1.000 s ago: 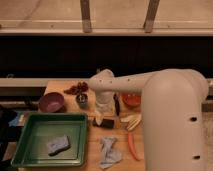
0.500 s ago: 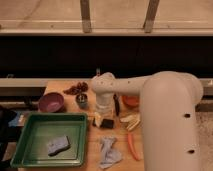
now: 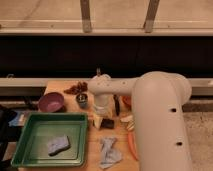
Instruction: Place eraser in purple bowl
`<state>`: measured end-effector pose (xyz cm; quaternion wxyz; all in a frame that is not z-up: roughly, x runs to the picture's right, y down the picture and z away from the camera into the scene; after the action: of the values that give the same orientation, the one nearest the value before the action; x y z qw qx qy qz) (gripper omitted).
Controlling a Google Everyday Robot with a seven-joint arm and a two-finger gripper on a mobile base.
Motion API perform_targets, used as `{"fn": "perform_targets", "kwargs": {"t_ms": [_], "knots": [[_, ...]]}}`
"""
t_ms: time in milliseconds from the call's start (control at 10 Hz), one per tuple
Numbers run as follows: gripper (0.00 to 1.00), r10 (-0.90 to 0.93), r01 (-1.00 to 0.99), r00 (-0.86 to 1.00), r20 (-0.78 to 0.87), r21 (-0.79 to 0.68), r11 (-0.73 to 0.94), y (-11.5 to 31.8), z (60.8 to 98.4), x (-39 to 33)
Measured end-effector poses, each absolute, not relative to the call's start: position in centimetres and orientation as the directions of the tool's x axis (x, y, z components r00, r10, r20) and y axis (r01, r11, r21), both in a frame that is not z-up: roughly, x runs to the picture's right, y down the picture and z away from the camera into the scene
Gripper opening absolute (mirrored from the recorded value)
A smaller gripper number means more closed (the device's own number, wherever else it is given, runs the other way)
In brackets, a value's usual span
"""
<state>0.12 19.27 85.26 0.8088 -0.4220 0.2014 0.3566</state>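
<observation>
Hovering low over the counter (image 3: 94, 150), the end effector (image 3: 102, 120) hung right at the eraser (image 3: 107, 123).

The white arm (image 3: 160, 115) reached in from 3 o'clock, its wrist pointing down near the counter's middle. The end effector was spread, not pinching the eraser. The black eraser lay at its tip on the 4 o'clock side. The purple bowl (image 3: 51, 102) stood well apart at 10 o'clock of the eraser, and a small dark cup (image 3: 81, 100) stood between them. A green tray (image 3: 30, 131) at 8 o'clock held a grey-blue sponge (image 3: 57, 145). A crumpled cloth (image 3: 109, 152) lay at 6 o'clock and a knife (image 3: 116, 105) at 1 o'clock.
</observation>
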Motion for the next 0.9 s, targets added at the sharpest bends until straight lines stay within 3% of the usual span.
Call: {"fn": "perform_targets", "kwargs": {"t_ms": [500,900], "knots": [[0.02,0.43,-0.759,0.651,-0.625,-0.523,0.389,18.7,85.1,0.6],[0.0,0.565,-0.841,0.542,-0.623,-0.39,0.375,12.8,81.7,4.5]]}}
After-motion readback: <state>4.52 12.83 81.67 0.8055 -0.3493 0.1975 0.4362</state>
